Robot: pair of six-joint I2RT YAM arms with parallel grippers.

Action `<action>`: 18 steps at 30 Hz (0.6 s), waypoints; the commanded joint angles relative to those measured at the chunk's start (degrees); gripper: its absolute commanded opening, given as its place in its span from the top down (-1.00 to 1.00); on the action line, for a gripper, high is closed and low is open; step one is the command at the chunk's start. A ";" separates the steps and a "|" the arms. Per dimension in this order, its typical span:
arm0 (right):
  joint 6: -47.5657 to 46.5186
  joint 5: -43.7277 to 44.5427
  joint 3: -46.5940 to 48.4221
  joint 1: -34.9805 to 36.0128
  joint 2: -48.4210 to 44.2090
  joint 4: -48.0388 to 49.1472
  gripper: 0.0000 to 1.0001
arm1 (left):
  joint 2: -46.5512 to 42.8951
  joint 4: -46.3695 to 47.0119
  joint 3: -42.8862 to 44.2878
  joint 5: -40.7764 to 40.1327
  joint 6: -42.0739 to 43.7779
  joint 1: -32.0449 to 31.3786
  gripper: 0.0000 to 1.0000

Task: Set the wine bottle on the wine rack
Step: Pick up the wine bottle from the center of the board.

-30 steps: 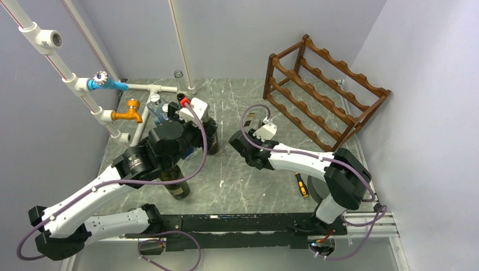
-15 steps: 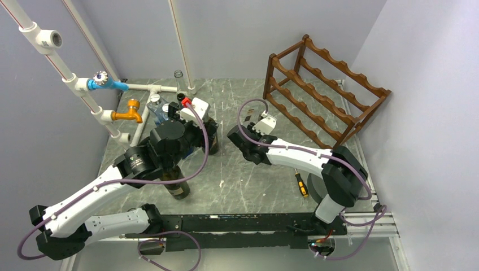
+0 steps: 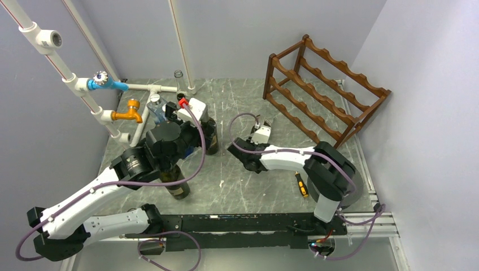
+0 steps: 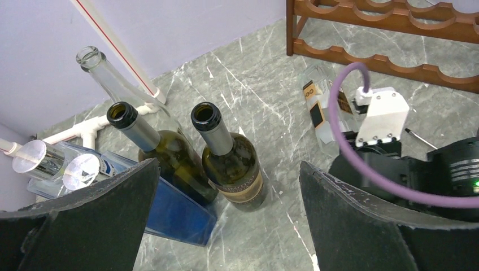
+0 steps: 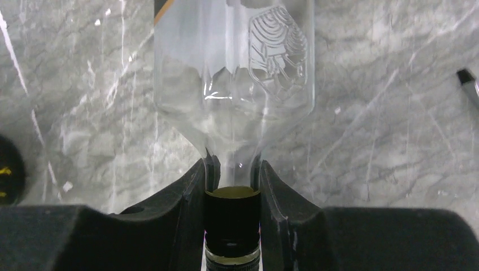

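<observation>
One wine bottle [image 5: 233, 73], clear glass, lying on the table [image 3: 237, 186] left of the wine rack [image 3: 316, 91] and apart from it, neck pinched in the right pincer [image 5: 233, 186]. Left pincer [image 4: 229, 165] spread wide above two dark bottles [image 4: 237, 175], holding nothing. No bottle on the rack. Grasp judged unfinished; lift, carry and lay-down outstanding. Against a second ago: right arm folded lower and tighter, left arm barely shifted.
</observation>
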 commanded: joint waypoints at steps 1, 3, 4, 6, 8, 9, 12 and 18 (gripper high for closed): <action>-2.33 -0.77 6.03 -0.21 4.50 -7.46 0.57 | -0.53 2.25 0.05 -0.84 0.94 -0.35 -0.99; -4.83 -0.97 7.90 -0.23 5.47 -8.34 0.21 | -0.59 2.29 0.03 -1.02 1.02 -0.35 -0.99; -6.37 -1.49 8.32 -0.21 5.37 -7.88 0.02 | -0.67 2.31 0.01 -0.98 1.04 -0.40 -0.99; -9.34 -3.42 7.60 -0.21 4.31 -5.26 -0.34 | -0.80 2.34 -0.02 -0.86 1.08 -0.39 -0.99; -10.80 -4.62 7.17 -0.21 3.00 -4.14 -0.60 | -0.95 2.51 -0.06 -0.83 1.22 -0.48 -0.99; -11.63 -4.92 7.34 -0.21 2.55 -4.07 -0.69 | -0.96 2.46 -0.08 -0.92 1.24 -0.45 -0.99; -13.60 -6.63 9.33 -0.21 1.23 -5.88 -0.87 | -0.90 2.42 -0.05 -1.08 1.34 -0.59 -0.99; -16.94 -11.47 11.61 -1.76 -3.13 -6.44 -0.99 | -0.91 1.93 0.31 -0.81 0.98 -0.79 -0.99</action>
